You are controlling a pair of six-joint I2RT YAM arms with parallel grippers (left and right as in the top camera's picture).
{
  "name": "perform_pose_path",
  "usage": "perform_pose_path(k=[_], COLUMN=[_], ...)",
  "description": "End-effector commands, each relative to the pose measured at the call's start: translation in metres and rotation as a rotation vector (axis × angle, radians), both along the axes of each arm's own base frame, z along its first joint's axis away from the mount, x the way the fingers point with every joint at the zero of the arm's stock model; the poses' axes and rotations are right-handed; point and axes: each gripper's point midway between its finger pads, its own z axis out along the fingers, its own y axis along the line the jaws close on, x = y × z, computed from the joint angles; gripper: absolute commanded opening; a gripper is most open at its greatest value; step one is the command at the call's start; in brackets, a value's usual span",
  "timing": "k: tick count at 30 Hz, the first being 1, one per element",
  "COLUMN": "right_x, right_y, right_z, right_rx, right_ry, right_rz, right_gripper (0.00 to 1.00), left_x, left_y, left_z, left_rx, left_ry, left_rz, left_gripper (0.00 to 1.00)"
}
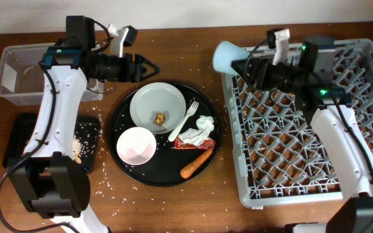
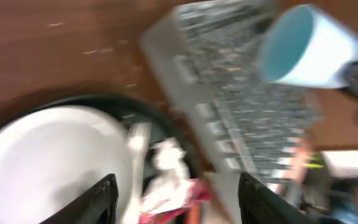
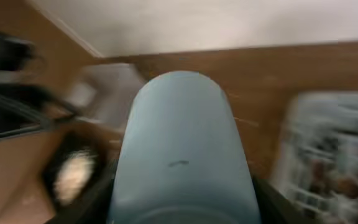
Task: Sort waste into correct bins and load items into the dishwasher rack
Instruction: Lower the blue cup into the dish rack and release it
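The right gripper is clamped on the cup, which projects ahead of its fingers at the corner of the rack. The left gripper is spread and empty. The plate lies just ahead of and below its fingertips.

From up top I see a brown wooden table filling nearly the whole overhead feed. A strip of off-white wall runs along its far edge. My right wrist feed, though blurred, shows that pale wall rising behind the tabletop. The left wrist feed picks up faint pale crumbs on the wood. The light is even and the shadows soft.
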Motion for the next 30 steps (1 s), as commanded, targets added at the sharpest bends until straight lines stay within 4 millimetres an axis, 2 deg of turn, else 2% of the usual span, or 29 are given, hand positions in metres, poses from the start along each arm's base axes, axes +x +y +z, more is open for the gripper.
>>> perform_pose_path(k=[1, 3, 5, 7, 8, 10, 13, 16, 17, 18, 19, 20, 22, 24, 25, 26, 27, 28, 30], right_x=[0.011, 0.001, -0.009, -0.013, -0.013, -0.008, -0.006, -0.004, -0.004, -0.003, -0.001, 0.001, 0.007, 0.011, 0.014, 0.016, 0.016, 0.015, 0.011], right_y=[-0.07, -0.103, -0.119, -0.124, -0.125, -0.115, -0.097, -0.089, -0.087, -0.087, -0.087, -0.087, -0.085, -0.076, -0.069, -0.051, -0.041, -0.031, -0.008], right_z=[0.01, 0.016, 0.018, 0.002, -0.008, -0.041, -0.085, -0.118, -0.128, -0.13, -0.13, -0.127, -0.11, -0.078, -0.057, -0.024, -0.011, -0.003, -0.003], right_rx=[-0.33, -0.487, -0.589, -0.679, -0.714, -0.748, -0.721, -0.713, -0.712, -0.713, -0.711, -0.706, -0.686, -0.644, -0.611, -0.558, -0.542, -0.54, -0.547], right_ry=[0.036, 0.105, 0.145, 0.199, 0.227, 0.306, 0.419, 0.499, 0.52, 0.523, 0.517, 0.507, 0.489, 0.464, 0.44, 0.39, 0.364, 0.343, 0.329], right_rz=[-0.333, -0.488, -0.564, -0.59, -0.59, -0.537, -0.433, -0.381, -0.367, -0.366, -0.368, -0.372, -0.374, -0.354, -0.336, -0.294, -0.272, -0.256, -0.207], right_gripper=[0.52, 0.52, 0.52, 0.52, 0.52, 0.52, 0.52, 0.52, 0.57, 0.74, 0.91, 0.99, 0.99, 0.98, 0.99, 0.99, 0.99, 1.0, 0.99], left_x=[0.009, 0.008, 0.007, 0.007, 0.007, 0.005, 0.002, 0.002, 0.002, 0.002, 0.002, 0.002, 0.002, 0.002, 0.002, 0.002, 0.001, -0.002, -0.008], left_y=[0.04, 0.042, 0.039, 0.037, 0.035, 0.029, 0.031, 0.031, 0.031, 0.031, 0.031, 0.031, 0.031, 0.031, 0.031, 0.031, 0.029, 0.025, 0.025], left_z=[-0.038, -0.044, -0.046, -0.047, -0.047, -0.047, -0.049, -0.049, -0.049, -0.049, -0.049, -0.049, -0.049, -0.049, -0.049, -0.05, -0.052, -0.057, -0.074], left_rx=[0.354, 0.418, 0.425, 0.432, 0.432, 0.438, 0.456, 0.458, 0.458, 0.458, 0.458, 0.458, 0.458, 0.458, 0.458, 0.458, 0.46, 0.467, 0.52], left_ry=[0.022, 0.023, 0.023, 0.022, 0.021, 0.019, 0.029, 0.03, 0.03, 0.03, 0.03, 0.03, 0.03, 0.03, 0.03, 0.033, 0.038, 0.048, 0.087], left_rz=[0.138, 0.147, 0.139, 0.136, 0.133, 0.12, 0.121, 0.121, 0.121, 0.121, 0.12, 0.12, 0.121, 0.121, 0.12, 0.119, 0.114, 0.091, 0.073], left_gripper=[0.61, 0.61, 0.61, 0.61, 0.61, 0.61, 0.61, 0.61, 0.61, 0.61, 0.61, 0.62, 0.62, 0.62, 0.62, 0.62, 0.62, 0.62, 0.62])
